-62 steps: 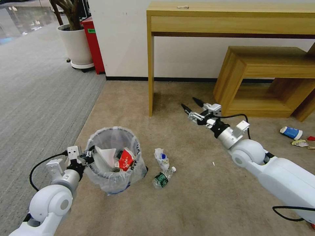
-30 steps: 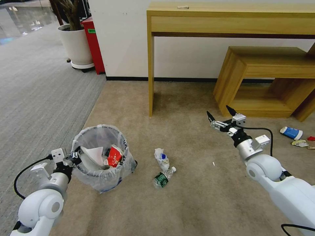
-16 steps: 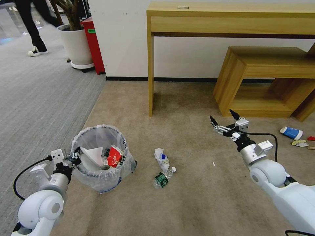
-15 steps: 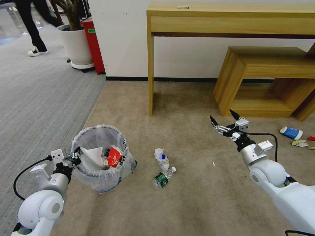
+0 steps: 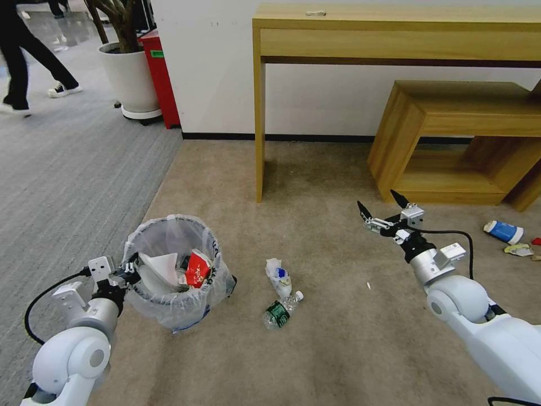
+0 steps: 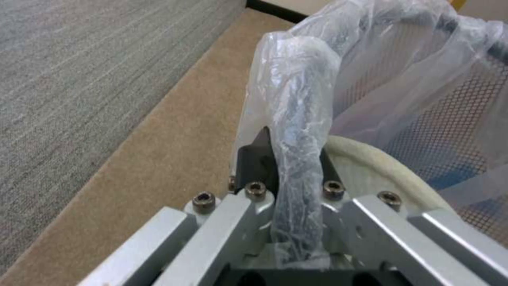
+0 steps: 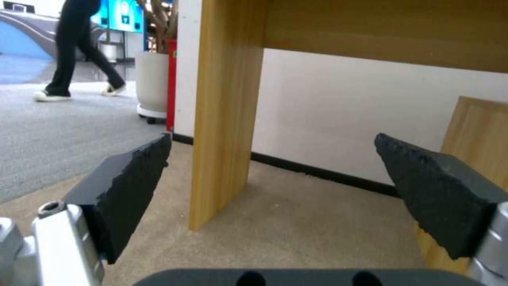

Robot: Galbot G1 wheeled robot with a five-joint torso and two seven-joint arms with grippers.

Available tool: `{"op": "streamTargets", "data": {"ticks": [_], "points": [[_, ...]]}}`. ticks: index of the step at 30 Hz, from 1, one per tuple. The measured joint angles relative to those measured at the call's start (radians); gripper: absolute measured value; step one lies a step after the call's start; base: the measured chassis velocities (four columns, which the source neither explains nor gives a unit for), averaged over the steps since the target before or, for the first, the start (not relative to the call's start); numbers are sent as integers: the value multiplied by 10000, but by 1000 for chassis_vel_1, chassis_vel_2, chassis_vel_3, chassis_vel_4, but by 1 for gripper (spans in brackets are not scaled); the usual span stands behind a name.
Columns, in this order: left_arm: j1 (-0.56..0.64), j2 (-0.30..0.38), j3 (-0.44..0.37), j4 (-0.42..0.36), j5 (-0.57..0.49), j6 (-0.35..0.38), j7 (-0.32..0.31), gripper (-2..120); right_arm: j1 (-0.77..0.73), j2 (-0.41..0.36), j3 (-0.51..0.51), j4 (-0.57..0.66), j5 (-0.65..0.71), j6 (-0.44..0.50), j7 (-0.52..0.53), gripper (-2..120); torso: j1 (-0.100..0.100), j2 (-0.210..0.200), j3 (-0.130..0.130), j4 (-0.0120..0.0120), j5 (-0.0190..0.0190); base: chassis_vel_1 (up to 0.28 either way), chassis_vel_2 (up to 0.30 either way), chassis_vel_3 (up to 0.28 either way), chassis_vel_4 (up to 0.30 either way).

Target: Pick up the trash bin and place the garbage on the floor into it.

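The trash bin (image 5: 174, 282), black mesh under a clear wrinkly liner, sits at the lower left of the head view. My left gripper (image 5: 131, 273) is shut on its left rim. In the left wrist view the left gripper (image 6: 293, 159) pinches the bagged rim of the trash bin (image 6: 450, 99). Inside lie a red-white packet (image 5: 197, 269) and a white slipper (image 5: 160, 268). Garbage on the carpet: a clear bottle with a green label (image 5: 279, 310), a crumpled white and blue piece (image 5: 279, 276), and a blue-white cup (image 5: 503, 232) far right. My right gripper (image 5: 382, 210) hovers open above bare carpet; the right gripper (image 7: 275, 190) holds nothing.
A tall wooden table (image 5: 259, 113) stands against the wall, its leg (image 7: 222, 111) ahead of the right gripper. A low wooden bench (image 5: 451, 129) is at the right. A white plant pot (image 5: 131, 79) and red box (image 5: 160, 73) stand at the back left. Small wrappers (image 5: 517, 249) lie beside the cup.
The left gripper carried the trash bin left and nearer about two seconds ago, then held still. The right arm drew back to the right, still open.
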Motion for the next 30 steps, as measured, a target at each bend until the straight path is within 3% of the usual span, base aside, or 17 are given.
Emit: {"op": "streamTargets", "data": {"ticks": [30], "points": [[-35, -17, 85, -30, 23, -9, 1, 2, 141, 65, -188, -157, -68, 99, -101, 86, 0, 0, -1, -1, 1, -28, 29, 33, -29]]}}
